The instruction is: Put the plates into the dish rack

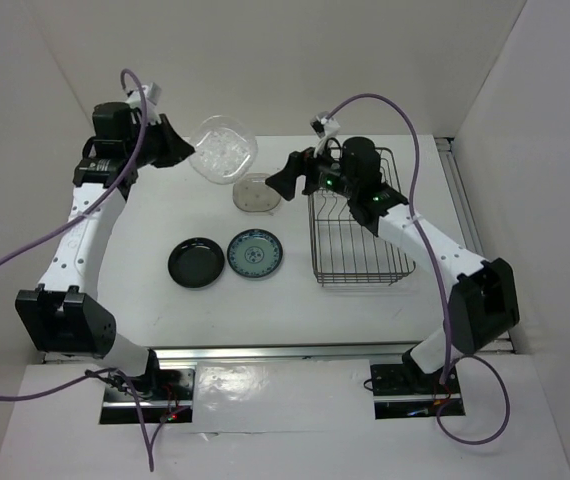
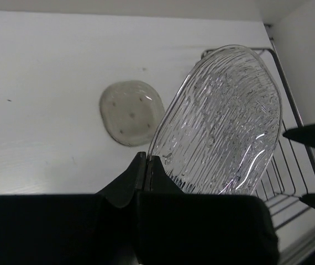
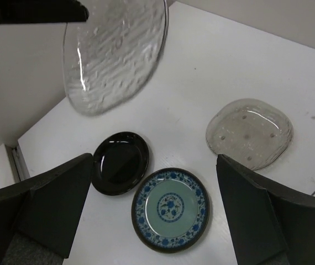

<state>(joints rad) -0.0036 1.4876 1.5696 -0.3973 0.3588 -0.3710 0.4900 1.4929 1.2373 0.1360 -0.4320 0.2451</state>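
My left gripper (image 1: pixel 177 147) (image 2: pixel 147 157) is shut on the rim of the clear glass plate (image 1: pixel 223 148) (image 2: pixel 224 127) and holds it tilted in the air at the back; the plate also shows in the right wrist view (image 3: pixel 113 49). My right gripper (image 1: pixel 290 175) (image 3: pixel 155 204) is open and empty, just left of the dish rack (image 1: pixel 357 225) (image 2: pixel 290 182), facing the glass plate. The beige speckled plate (image 1: pixel 255 193) (image 2: pixel 131 112) (image 3: pixel 250 133), the black plate (image 1: pixel 196 262) (image 3: pixel 120 162) and the blue-and-white plate (image 1: pixel 256 254) (image 3: pixel 171 209) lie flat on the table.
White walls close in the table (image 1: pixel 145 225) on the left, back and right. A metal rail (image 1: pixel 462 195) runs along the right side beside the rack.
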